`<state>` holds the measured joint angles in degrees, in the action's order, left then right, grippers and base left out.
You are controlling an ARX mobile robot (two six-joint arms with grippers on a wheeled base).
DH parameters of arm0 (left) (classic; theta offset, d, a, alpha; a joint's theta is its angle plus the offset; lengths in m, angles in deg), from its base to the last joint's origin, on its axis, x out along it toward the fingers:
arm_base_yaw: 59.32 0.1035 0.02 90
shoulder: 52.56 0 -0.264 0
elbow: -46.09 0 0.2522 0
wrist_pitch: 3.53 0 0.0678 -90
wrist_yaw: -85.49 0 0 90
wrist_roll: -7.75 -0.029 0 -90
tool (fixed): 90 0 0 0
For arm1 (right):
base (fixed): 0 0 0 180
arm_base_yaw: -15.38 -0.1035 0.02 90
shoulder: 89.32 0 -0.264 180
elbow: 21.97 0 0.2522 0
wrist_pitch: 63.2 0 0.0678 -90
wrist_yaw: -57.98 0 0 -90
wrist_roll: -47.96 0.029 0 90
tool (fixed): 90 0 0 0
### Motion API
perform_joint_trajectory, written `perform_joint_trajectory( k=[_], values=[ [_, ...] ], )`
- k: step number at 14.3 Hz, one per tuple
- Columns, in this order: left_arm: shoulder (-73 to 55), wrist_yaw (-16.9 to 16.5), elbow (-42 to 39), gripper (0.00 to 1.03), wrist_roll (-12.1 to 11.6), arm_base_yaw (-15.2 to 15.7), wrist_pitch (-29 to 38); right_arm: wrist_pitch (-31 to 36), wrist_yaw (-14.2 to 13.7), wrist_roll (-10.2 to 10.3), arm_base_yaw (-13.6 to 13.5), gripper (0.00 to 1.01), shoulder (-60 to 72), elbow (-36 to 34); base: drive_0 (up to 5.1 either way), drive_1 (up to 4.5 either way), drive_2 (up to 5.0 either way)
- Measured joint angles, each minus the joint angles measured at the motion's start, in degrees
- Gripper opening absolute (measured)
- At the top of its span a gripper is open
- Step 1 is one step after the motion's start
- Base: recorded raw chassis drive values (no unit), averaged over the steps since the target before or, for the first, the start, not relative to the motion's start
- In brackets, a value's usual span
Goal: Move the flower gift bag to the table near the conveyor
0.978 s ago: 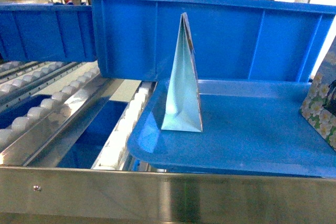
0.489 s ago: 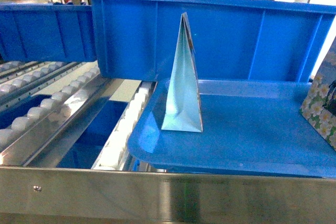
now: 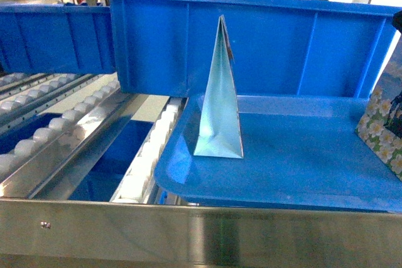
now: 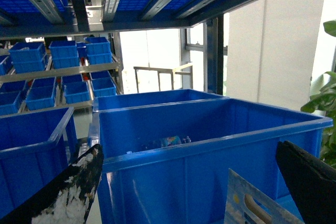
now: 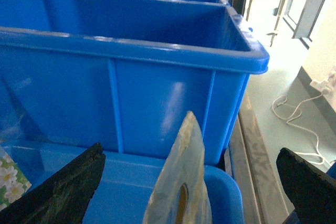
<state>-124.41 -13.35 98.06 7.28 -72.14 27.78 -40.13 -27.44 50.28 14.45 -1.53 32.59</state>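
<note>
In the head view we look down over a steel rail (image 3: 201, 233) onto a blue plastic tray (image 3: 301, 167) that sits at about 4 o'clock from the middle of the picture. On its near-left part stands a pale blue paper bag (image 3: 220, 101), upright, seen edge-on as a tall narrow triangle, its base resting on the tray floor. At 3 o'clock, cut by the picture's edge, we see the flower gift bag (image 3: 380, 133), printed with white blossoms on green, also on the tray and well apart from the pale bag. Behind both, at 12 o'clock, runs the wall of a large blue bin (image 3: 282, 45). At 9 o'clock the conveyor (image 3: 56, 127) slants away, white rollers in shiny steel rails, with another blue bin (image 3: 53, 39) above it.

Of our arms, only a dark bit of the right gripper shows in the head view, at the right edge. In the left wrist view our left gripper (image 4: 191, 190) has its 2 dark fingers spread wide, 1 at 7 o'clock and 1 at 4 o'clock, with nothing between them; a bag's top edge (image 4: 252, 205) with a handle cut-out pokes up at 5 o'clock. In the right wrist view our right gripper (image 5: 194, 192) likewise stands wide apart, and another bag's greyish-beige top rises at 6 o'clock between its fingers, touching neither. The flowered corner shows at 8 o'clock.
</note>
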Motion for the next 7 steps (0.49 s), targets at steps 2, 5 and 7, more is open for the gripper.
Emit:
perform_joint_trajectory(
  k=[2, 5, 7],
  values=[
    [0.0, 0.0, 0.0, 0.98, 0.0, 0.0, 0.0, -1.4, 0.8, 0.2, 0.5, 0.9, 0.7, 0.4, 0.0, 0.0, 0.0],
    [0.0, 0.0, 0.0, 0.98, 0.0, 0.0, 0.0, -1.1, 0.6, 0.1, 0.9, 0.54, 0.4, 0.2, 0.0, 0.0, 0.0],
    [0.0, 0.0, 0.0, 0.98, 0.0, 0.0, 0.0, -0.5, 0.2, -0.5, 0.5, 0.1, -1.4, -0.8, 0.0, 0.0, 0.0]
  ],
)
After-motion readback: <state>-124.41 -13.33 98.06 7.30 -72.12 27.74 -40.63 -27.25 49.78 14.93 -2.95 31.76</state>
